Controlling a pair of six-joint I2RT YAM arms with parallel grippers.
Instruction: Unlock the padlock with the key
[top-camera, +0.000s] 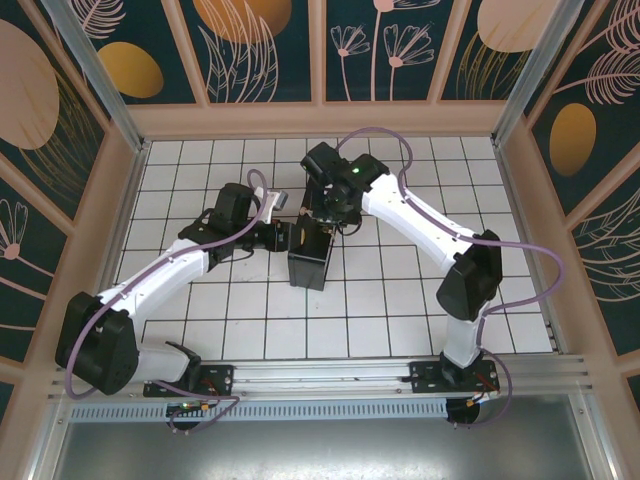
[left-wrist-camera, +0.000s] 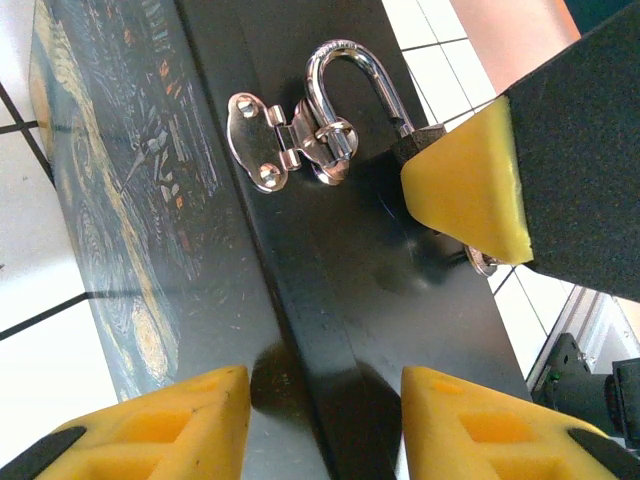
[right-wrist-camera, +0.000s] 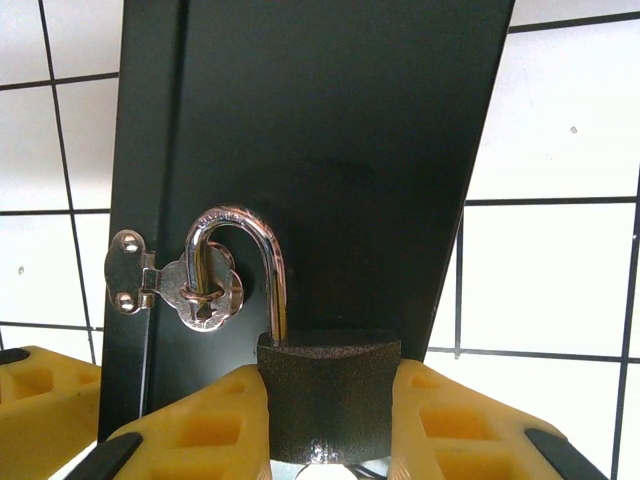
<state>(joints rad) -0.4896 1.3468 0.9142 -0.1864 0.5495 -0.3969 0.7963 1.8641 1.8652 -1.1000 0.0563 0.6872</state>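
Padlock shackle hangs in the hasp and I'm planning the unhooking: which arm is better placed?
Probably right. The right gripper is shut on the padlock body; its shackle hooks the hasp on the box. The left gripper is open, short of the padlock.

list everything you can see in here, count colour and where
box: 1, black with blue-yellow painted lid, mid-table
hasp: 1, silver, on the box's black side
padlock: 1, dark body, silvery shackle hooked through the hasp
key: probably 1, silvery bit at the padlock's underside, mostly hidden
table: 1, white tiles
walls: teal plant-pattern panels, around the table
arms: 2, white and black, both reaching to the box
left gripper: 1, yellow-tipped, open over the box
right gripper: 1, yellow-tipped, shut on the padlock body
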